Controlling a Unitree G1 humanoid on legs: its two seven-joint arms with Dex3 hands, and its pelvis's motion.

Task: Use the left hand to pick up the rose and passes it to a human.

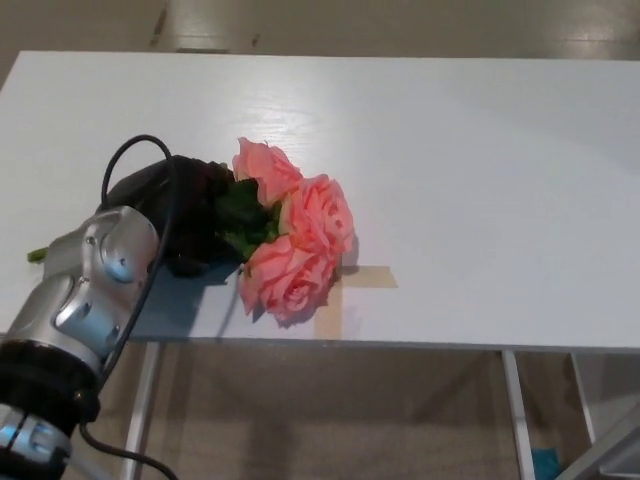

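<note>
Three pink rose blooms point(297, 232), one white table point(480, 150), one robot hand point(185, 215), two tape strips point(345, 295).

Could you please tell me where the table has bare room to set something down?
The table is bare right of the roses and along the far edge. It is crowded front left, where the left hand sits at the roses beside the tape.

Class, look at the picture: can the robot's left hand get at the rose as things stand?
Probably yes. The left hand is already at the stem end of the rose on the white table, with nothing between them; whether its fingers have closed is hidden.
</note>
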